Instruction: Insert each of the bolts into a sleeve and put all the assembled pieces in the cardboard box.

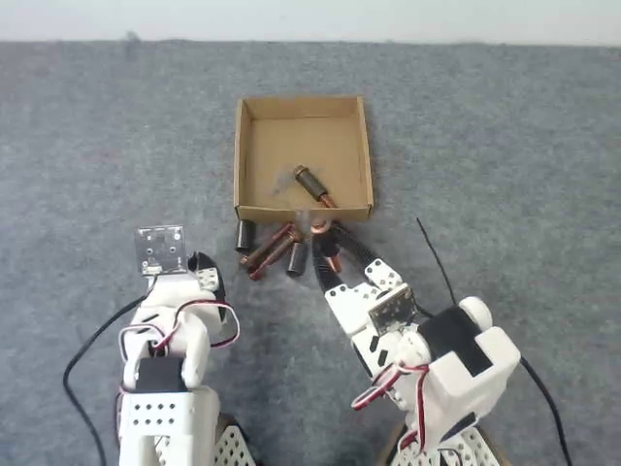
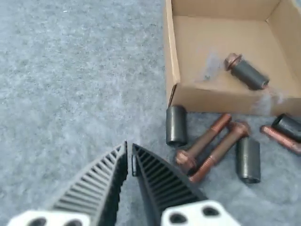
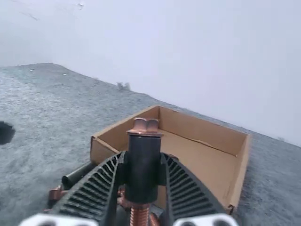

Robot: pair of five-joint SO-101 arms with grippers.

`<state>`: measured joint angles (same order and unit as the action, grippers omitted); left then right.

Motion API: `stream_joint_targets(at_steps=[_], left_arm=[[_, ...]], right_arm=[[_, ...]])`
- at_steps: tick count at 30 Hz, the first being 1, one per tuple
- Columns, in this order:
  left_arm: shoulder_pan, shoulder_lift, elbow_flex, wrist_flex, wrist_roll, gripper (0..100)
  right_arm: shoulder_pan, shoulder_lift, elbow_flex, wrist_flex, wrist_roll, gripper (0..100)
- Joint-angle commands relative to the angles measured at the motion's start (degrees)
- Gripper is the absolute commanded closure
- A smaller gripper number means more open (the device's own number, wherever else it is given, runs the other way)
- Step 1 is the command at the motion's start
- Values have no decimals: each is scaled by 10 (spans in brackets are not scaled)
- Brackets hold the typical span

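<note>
Presently, item by item.

Right fingers (image 3: 106, 183): clamped on both sides of a dark sleeve (image 3: 142, 165), which is held upright. A copper bolt (image 3: 144, 126) runs through the sleeve. Its flanged head stands above the finger tips and its threaded shank shows below them.

Cardboard box (image 3: 207, 134): open-topped, directly beyond the right fingers, its near wall just past the held sleeve. From the left fingers it lies ahead and off toward the right fingers.

Assembled piece (image 1: 312, 184): one bolt seated in a sleeve, lying on its side on the box floor, beyond the right fingers' tips.

Left fingers (image 2: 121, 157): drawn together to a thin slit, gripping nothing, above the grey, carpet-like counter (image 2: 70, 94).

First loose sleeve (image 2: 177, 125): on the counter ahead of the left fingers, just beside the box's near wall.

Two loose bolts (image 2: 207, 141) (image 2: 221, 149): lying side by side, close together, next to that sleeve on the side nearer the right fingers.

Second loose sleeve (image 2: 248, 159): just beside the bolts, between them and the right fingers.
</note>
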<state>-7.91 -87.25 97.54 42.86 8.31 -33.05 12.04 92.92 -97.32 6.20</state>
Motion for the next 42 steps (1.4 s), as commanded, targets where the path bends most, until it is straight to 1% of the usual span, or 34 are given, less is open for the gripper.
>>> stream_joint_targets(at_steps=[1, 3, 5, 9, 15, 19, 22, 25, 27, 30, 34, 38, 42], left_arm=[[-3, -12, -7, 2, -4, 989], [-3, -12, -6, 7, -4, 989], [-3, -12, -6, 30, -4, 989], [-4, -12, -6, 65, -4, 989], [-48, -12, -6, 63, -4, 989], [-55, -12, -6, 60, -4, 989], [-55, -12, -6, 59, -4, 989], [-55, -12, -6, 59, -4, 989], [-55, -12, -6, 59, -4, 989], [-55, -12, -6, 59, -4, 989], [-55, -12, -6, 59, -4, 989], [-55, -12, -6, 59, -4, 989], [-55, -12, -6, 59, -4, 989]], right_arm=[[31, -46, -2, -14, 5, 992], [44, -73, 1, -13, 5, 992], [56, -92, 1, -9, 5, 992], [64, -133, -4, 74, 5, 992], [65, -244, -13, 204, 5, 992], [65, -342, -29, 356, 6, 992], [84, -409, -75, 514, 4, 992], [103, -457, -141, 682, 4, 992], [112, -476, -190, 776, 4, 992], [118, -481, -262, 870, 4, 992], [116, -458, -342, 933, 7, 992], [115, -393, -432, 986, 8, 992], [115, -307, -537, 1066, 8, 992]])
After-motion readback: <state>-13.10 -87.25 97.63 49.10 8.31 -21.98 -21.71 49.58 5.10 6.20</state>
